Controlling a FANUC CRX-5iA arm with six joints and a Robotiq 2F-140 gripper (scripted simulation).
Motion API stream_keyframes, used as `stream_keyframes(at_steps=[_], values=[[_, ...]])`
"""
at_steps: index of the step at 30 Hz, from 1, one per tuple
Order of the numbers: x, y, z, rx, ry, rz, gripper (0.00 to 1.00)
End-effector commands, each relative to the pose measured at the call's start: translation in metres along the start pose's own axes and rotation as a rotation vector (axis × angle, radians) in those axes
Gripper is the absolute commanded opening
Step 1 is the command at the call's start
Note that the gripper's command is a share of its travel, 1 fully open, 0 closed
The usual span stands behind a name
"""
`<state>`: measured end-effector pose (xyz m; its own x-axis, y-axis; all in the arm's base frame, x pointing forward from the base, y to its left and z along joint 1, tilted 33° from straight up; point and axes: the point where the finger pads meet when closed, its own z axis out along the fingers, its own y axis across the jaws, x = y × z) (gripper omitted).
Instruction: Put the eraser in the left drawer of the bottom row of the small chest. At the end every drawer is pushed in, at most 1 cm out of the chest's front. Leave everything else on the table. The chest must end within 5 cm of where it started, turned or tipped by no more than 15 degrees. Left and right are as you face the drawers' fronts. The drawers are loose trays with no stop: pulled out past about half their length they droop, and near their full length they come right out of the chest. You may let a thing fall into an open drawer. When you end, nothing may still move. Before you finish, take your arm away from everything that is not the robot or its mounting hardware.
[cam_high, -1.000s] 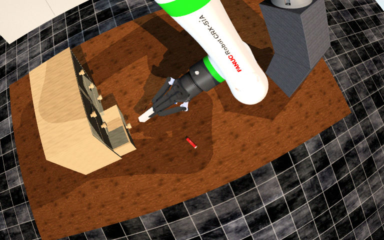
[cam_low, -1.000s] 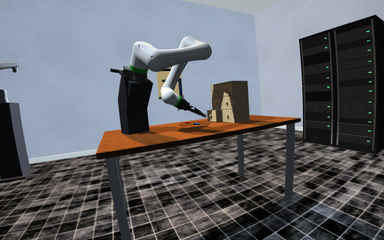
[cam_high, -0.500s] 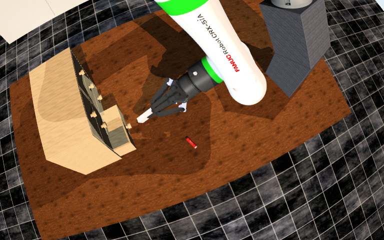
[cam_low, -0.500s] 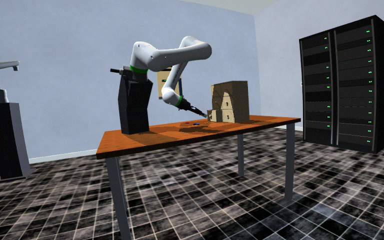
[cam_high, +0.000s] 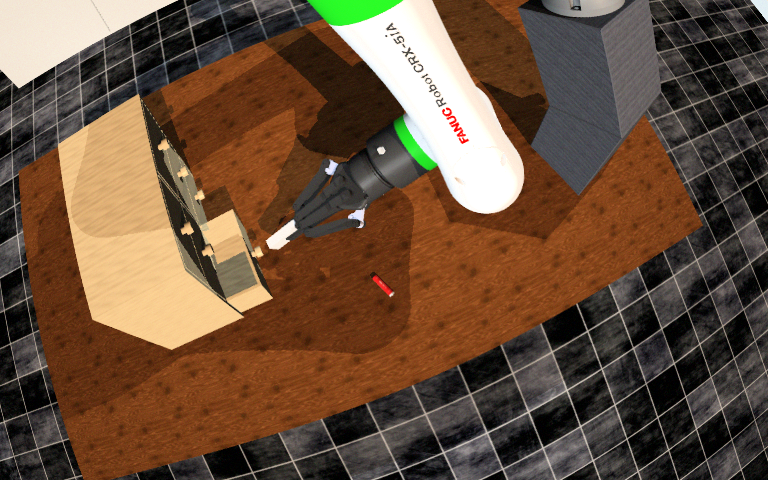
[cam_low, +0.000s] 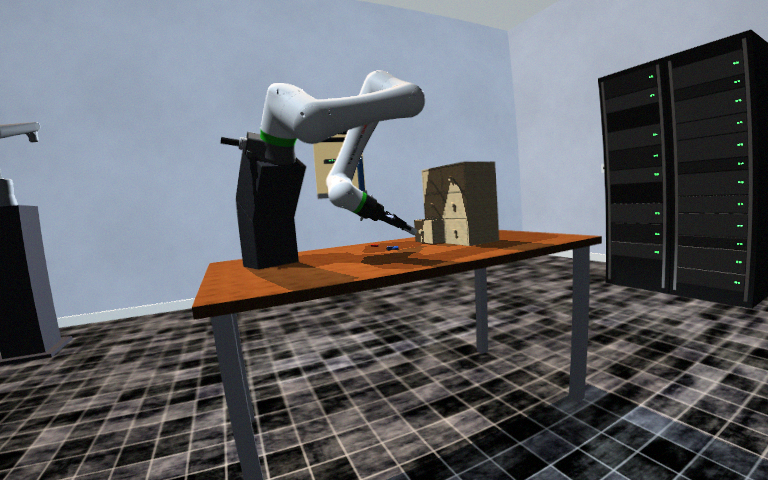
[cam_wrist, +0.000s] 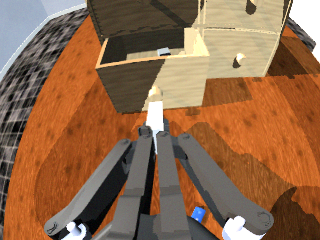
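Hand (cam_wrist: 155, 115) fully shut, holding nothing, tips at the knob (cam_wrist: 154, 91) of the open drawer (cam_wrist: 152, 80) at 12 o'clock, probably to push it in.

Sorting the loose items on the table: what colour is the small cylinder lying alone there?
Red with a pale end; the small cylinder shows best from the top view.

Small pale wooden chest (cam_high: 121, 226) upright on table, knobbed drawers facing arm. Bottom-row left drawer (cam_wrist: 155, 79) pulled partway out, level; small pale eraser (cam_wrist: 162, 52) lying inside near back. Other drawers pushed in.
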<state>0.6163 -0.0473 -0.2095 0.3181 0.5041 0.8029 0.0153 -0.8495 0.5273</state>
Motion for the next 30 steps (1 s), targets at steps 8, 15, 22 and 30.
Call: stream_keyframes(at_steps=[8, 15, 22, 30], values=[[0.008, 0.000, 0.014, 0.000, 0.000, 0.000, 0.00], [0.014, 0.000, 0.023, 0.000, 0.000, 0.000, 0.00], [0.020, 0.000, 0.035, 0.000, 0.000, 0.000, 0.00], [0.025, 0.000, 0.044, 0.000, 0.000, 0.000, 0.00]])
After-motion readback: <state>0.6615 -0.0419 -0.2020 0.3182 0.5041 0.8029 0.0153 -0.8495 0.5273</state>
